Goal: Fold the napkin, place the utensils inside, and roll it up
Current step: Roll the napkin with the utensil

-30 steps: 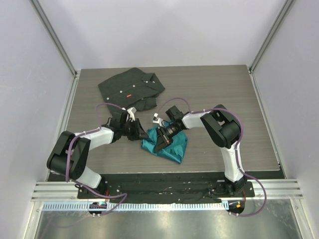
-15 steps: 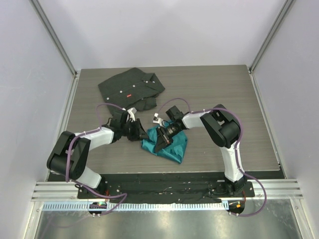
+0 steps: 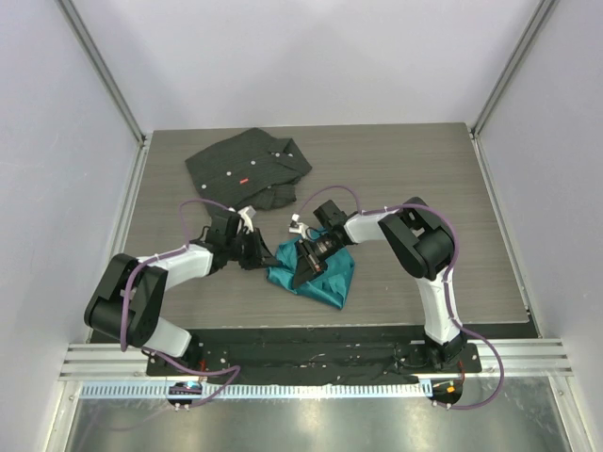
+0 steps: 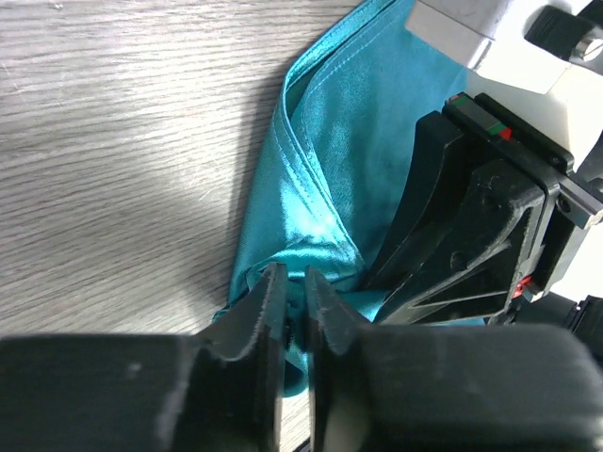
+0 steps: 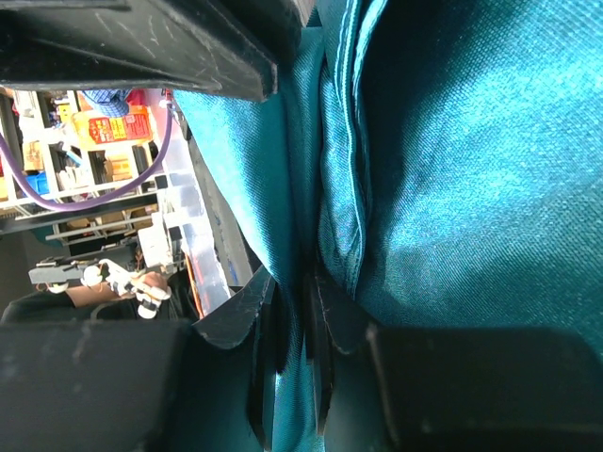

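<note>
Left arm [image 3: 174, 262] low, elbow out, reaching to left edge of napkin [image 3: 332, 275]; left gripper [image 4: 294, 284] jaws nearly together, pinching napkin corner. Right arm [image 3: 419, 247] folded back, wrist over napkin's left half; right gripper [image 5: 290, 294] jaws narrow, clamped on napkin fold. 2 grippers close together, tips facing across napkin's left side

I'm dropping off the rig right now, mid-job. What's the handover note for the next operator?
Grippers: left gripper shut on the napkin at its left edge; right gripper shut on a fold of it close by.
Things: napkin bunched, partly folded; black shirt behind it, apart; fork not in view in any camera.
Done: folding begun.
Left: finish the fold, find the fork and put it in, roll up.
</note>
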`<action>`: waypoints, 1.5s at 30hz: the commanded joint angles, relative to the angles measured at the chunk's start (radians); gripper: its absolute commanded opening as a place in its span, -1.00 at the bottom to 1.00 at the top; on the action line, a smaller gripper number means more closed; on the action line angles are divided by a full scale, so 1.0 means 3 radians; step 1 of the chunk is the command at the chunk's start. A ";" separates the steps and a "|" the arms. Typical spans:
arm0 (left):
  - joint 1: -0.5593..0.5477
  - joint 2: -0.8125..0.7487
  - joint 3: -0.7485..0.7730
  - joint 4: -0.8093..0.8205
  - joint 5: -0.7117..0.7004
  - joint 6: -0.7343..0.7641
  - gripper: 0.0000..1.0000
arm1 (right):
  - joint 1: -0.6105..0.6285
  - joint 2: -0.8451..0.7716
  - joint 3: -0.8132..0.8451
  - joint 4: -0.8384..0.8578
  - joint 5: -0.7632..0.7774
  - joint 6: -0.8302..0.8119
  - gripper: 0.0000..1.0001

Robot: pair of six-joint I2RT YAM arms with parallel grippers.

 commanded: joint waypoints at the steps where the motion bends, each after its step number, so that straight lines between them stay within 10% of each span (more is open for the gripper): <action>1: -0.0014 -0.0004 -0.0007 0.0069 0.0028 0.0000 -0.77 | -0.0041 0.0156 -0.0053 -0.0019 0.0636 -0.0147 -0.56; 16: -0.0014 0.0359 0.0279 -0.0463 -0.0049 0.0041 -1.00 | -0.0020 -0.0840 0.0024 -0.0305 0.1525 -0.0111 0.14; 29: -0.0014 0.0594 0.0571 -0.0903 -0.0151 0.0000 -1.00 | 0.1308 -0.1721 -0.0401 -0.0075 0.4198 -0.0990 0.30; 45: -0.0014 0.0676 0.0673 -0.0995 -0.0110 0.0015 -1.00 | 0.1555 -0.1363 -0.0406 -0.0014 0.4236 -0.1272 0.25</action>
